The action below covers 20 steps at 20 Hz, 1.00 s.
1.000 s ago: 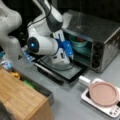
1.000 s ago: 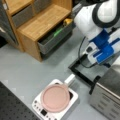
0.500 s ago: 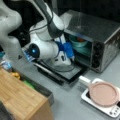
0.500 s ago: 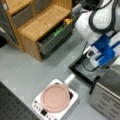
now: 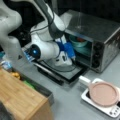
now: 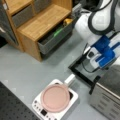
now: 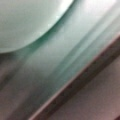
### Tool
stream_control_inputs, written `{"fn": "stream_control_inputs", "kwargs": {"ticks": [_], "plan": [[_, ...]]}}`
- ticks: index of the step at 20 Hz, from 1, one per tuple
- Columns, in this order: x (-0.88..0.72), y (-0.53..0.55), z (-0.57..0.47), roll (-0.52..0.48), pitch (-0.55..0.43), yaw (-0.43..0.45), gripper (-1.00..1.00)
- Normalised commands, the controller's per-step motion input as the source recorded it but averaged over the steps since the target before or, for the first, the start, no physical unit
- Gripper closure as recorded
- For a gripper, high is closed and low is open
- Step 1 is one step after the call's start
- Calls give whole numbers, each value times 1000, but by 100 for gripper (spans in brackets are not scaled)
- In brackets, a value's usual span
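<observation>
My gripper (image 5: pixel 73 57), on a blue and white hand, sits at the mouth of the silver toaster oven (image 5: pixel 100 35), just above its lowered door (image 5: pixel 68 73). Inside the oven a teal bowl (image 5: pixel 78 41) rests on a teal tray. The wrist view is filled by that bowl (image 7: pixel 27 20) and the tray (image 7: pixel 65 50) seen from very close, with a dark edge below; no fingers show there. In a front view the hand hangs over the open door (image 6: pixel 83 71) beside the oven (image 6: pixel 107 96). Nothing can be seen between the fingers.
A pink pan (image 5: pixel 103 93) with a white handle sits on a white hotplate (image 6: pixel 63 112) in front of the oven. A wooden cabinet (image 6: pixel 42 22) has an open grey drawer (image 6: pixel 53 40) with yellow and green items. The arm's white base (image 5: pixel 10 37) stands at a front view's left.
The hand has shifted a little lower and closer to the oven mouth. The pan, hotplate and cabinet stay put.
</observation>
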Motion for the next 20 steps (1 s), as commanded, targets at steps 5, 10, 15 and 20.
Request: {"fn": "stream_control_inputs", "kwargs": {"ticks": [5, 10, 15, 20], "plan": [[95, -64, -166, 131, -37, 7, 100], [90, -87, -172, 94, -28, -12, 100], [81, -120, -151, 64, -22, -32, 100], [81, -123, -132, 27, -18, -53, 100]]}}
